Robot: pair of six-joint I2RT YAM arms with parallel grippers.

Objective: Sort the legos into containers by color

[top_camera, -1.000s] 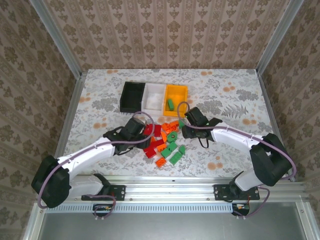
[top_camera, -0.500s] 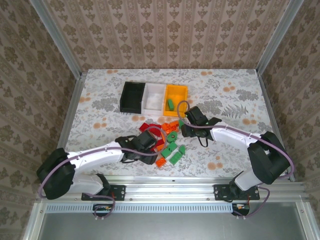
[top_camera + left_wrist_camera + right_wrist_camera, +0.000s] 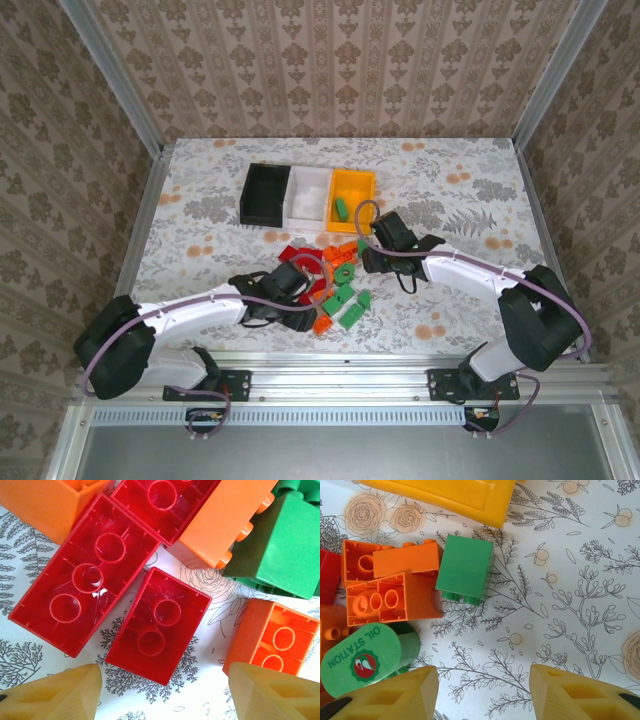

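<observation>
**Top view.** Three joined open plastic bins stood in a row at the far centre of the table: black bin (image 3: pixel 265 193), white bin (image 3: pixel 309 195), yellow-orange bin (image 3: pixel 352 180). One green brick (image 3: pixel 341 208) lay inside the yellow-orange bin. A loose pile of red, orange and green plastic bricks (image 3: pixel 330 278) lay on the floral-printed tabletop (image 3: pixel 450 180), just in front of the bins and between the two arms.

**Left wrist view.**
- The left gripper (image 3: pixel 162 697) was spread wide and held nothing.
- A small red brick (image 3: pixel 157 625), hollow underside up, lay between and just ahead of the fingertips, apart from both.
- A longer red brick (image 3: pixel 82 575), also upturned, lay beside it.
- A small orange brick (image 3: pixel 272 640) lay close to the right-hand fingertip.
- A green block (image 3: pixel 282 535) lay farther off.

**Right wrist view.**
- The right gripper (image 3: pixel 485 692) was likewise wide and empty.
- Ahead of it a green cube-shaped brick (image 3: pixel 465 567) lay on its side against an orange brick (image 3: pixel 405 560), near the wall of the yellow-orange bin.
- An oval green piece (image 3: pixel 360 660) bore the label "OIL STATION", legible here but not from above.
</observation>
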